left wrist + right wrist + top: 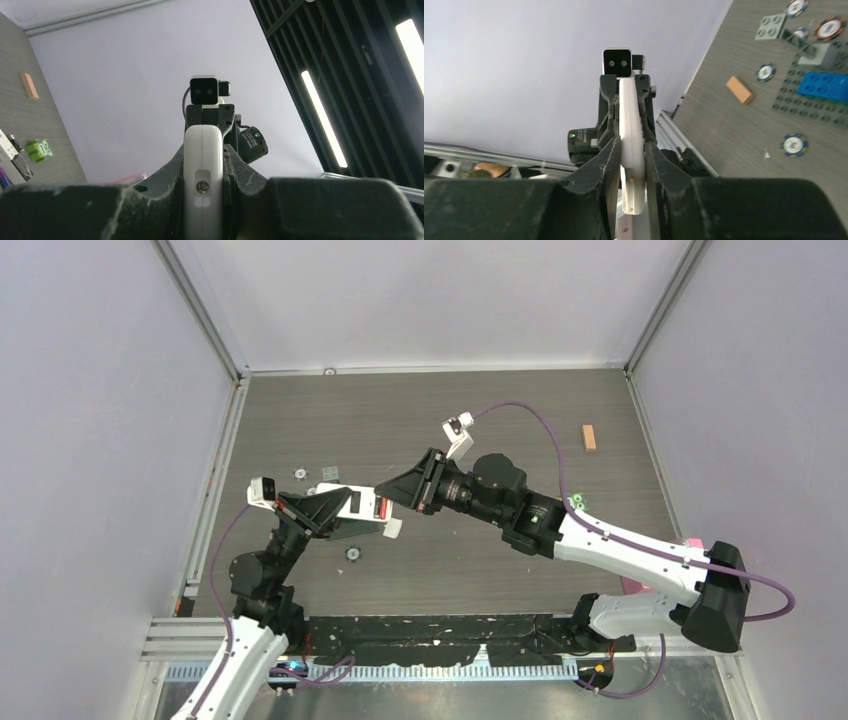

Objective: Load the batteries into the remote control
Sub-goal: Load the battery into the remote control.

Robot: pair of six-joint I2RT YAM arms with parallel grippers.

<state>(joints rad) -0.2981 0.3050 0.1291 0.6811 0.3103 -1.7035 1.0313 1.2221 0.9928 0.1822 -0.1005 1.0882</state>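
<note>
- Left gripper: fingers are shut tight on one end of the remote, pinching its broad faces. Nothing else is in there.
- Right gripper: fingers sit flat against both faces of the other end. I can't see any gap, so I'd call that a grip too.
- So the remote hangs in the air, bridging the two grippers, above the table and well left of the green block.
- Handling, just my guess: light, stiff, hollow plastic. The shell looks smooth, so it's probably a bit slippery. It won't bend, but a thin door could flex or pop if squeezed.
- The face toward the left wrist cam has a screw hole and a little slot. That's a narrow edge; the open battery bay faces up, so I'd keep pads off it and hold the long edges near one end.
- Batteries: neither gripper has one. A purple sliver lies near the green block at the frame edge. It might be a cell, but it's too cut off to tell.
</note>
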